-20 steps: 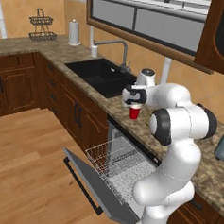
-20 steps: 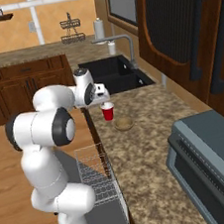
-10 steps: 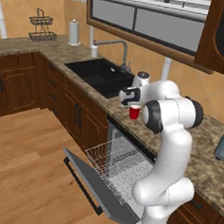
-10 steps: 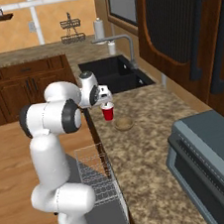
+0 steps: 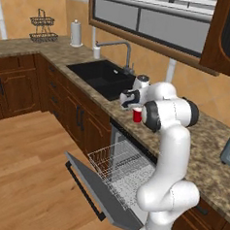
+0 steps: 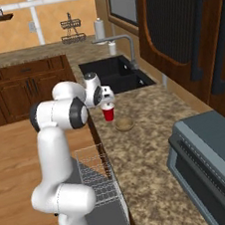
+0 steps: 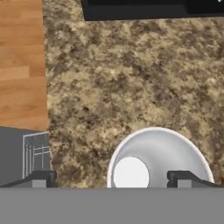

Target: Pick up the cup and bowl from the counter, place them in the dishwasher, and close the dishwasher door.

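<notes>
**Open gripper above the cup at the counter edge**

Your gripper (image 7: 111, 178) sits low over the cup (image 7: 158, 158). In the hand view, one dark fingertip (image 7: 41, 178) stands well outside the white rim on one side, while the other (image 7: 186, 178) lies over the rim on the opposite side. From that view alone you cannot tell whether the fingers are pressing the cup wall.

In the left base view the red cup (image 5: 137, 115) stands just under the gripper (image 5: 135, 107), its base on the granite. The right base view shows the same: cup (image 6: 108, 113) just below the gripper (image 6: 106, 104), on the counter (image 6: 152, 129) surface. Read it as open and not holding the cup, which stands upright, mouth toward the hand.

Taking the cup as your landmark:
- The bowl (image 6: 124, 124) rests on the counter just beside the cup, on the side away from the sink (image 6: 112, 75), apart from it and not touching.
- The sink's black basin lies near the cup on the other side, with the faucet (image 5: 120, 51) behind it.
- The dishwasher (image 5: 133, 157) opens below the cup and toward the floor. Its door (image 5: 90, 187) is dropped down nearly flat, and the white wire rack (image 5: 119, 169) is pulled out over it.
- The grey toaster oven (image 6: 211, 164) stands well apart from the cup, beyond the bowl along the counter.
</notes>
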Controlling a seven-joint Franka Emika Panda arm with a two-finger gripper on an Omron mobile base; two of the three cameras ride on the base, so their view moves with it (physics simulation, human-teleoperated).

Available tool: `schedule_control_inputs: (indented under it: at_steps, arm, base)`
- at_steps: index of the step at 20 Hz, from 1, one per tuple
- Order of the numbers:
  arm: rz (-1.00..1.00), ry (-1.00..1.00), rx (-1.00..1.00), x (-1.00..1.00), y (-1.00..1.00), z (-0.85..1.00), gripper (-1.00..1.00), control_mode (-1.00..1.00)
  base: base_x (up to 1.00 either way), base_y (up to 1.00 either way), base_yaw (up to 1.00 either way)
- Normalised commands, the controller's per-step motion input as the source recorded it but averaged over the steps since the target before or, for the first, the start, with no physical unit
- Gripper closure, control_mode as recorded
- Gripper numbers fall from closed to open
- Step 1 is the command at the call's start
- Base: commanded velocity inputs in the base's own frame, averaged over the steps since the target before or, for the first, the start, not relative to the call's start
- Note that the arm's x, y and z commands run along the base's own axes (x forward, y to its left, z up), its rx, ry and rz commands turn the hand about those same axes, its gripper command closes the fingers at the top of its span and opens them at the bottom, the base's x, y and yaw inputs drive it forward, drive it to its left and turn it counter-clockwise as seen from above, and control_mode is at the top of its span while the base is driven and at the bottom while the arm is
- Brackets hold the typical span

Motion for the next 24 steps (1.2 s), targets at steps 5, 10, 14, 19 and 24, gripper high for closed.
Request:
schedule_control_inputs:
  at_steps: [5, 10, 14, 19, 24]
  arm:
    - [0.01, 0.0, 0.0, 0.43, -0.03, -0.27, -1.0, -1.0]
    - [0.02, 0.01, 0.0, 0.3, -0.14, -0.26, -1.0, -1.0]
    - [0.0, 0.21, -0.04, -0.2, 0.06, -0.46, 1.0, -1.0]
    - [0.0, 0.35, -0.06, -0.24, 0.01, -0.51, 1.0, -1.0]
    - [0.0, 0.1, 0.0, -0.19, 0.0, -0.1, 1.0, -1.0]
  base:
    - [0.0, 0.0, 0.0]
    - [0.0, 0.0, 0.0]
    - [0.0, 0.0, 0.0]
    - [0.0, 0.0, 0.0]
    - [0.0, 0.0, 0.0]
